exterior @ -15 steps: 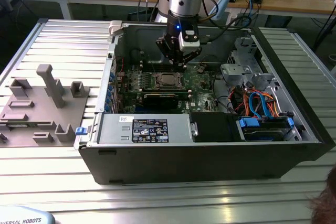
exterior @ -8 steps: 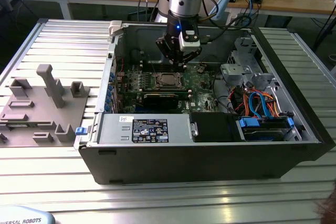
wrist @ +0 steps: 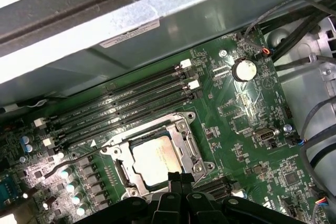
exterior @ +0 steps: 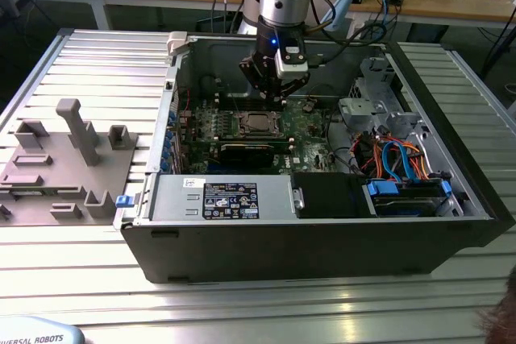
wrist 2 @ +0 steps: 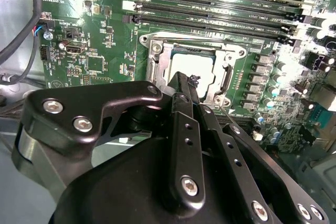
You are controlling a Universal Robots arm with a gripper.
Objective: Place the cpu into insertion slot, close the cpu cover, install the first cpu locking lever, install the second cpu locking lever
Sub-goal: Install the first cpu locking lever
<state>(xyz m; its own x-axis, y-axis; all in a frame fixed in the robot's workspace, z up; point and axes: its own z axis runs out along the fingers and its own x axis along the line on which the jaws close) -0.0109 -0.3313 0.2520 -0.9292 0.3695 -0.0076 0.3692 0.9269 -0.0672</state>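
The cpu (wrist: 152,157) lies flat in the insertion slot (wrist: 122,167), its silver top showing through the square window of the cpu cover (wrist: 184,136), which lies down over it. The second wrist view shows the same chip (wrist 2: 195,65) inside the frame (wrist 2: 157,51). My gripper (wrist 2: 187,79) hovers just above the socket's edge, fingers pressed together with nothing between them. In the exterior view the gripper (exterior: 273,94) hangs over the cpu (exterior: 256,123) in the middle of the green board. A thin wire lever (wrist: 79,157) sticks out beside the socket.
Long black memory slots (wrist: 121,103) run beside the socket. The open computer case (exterior: 322,239) surrounds the board, with a drive cage and orange and blue cables (exterior: 399,155) on the exterior view's right. A grey fixture (exterior: 64,159) sits outside on the left.
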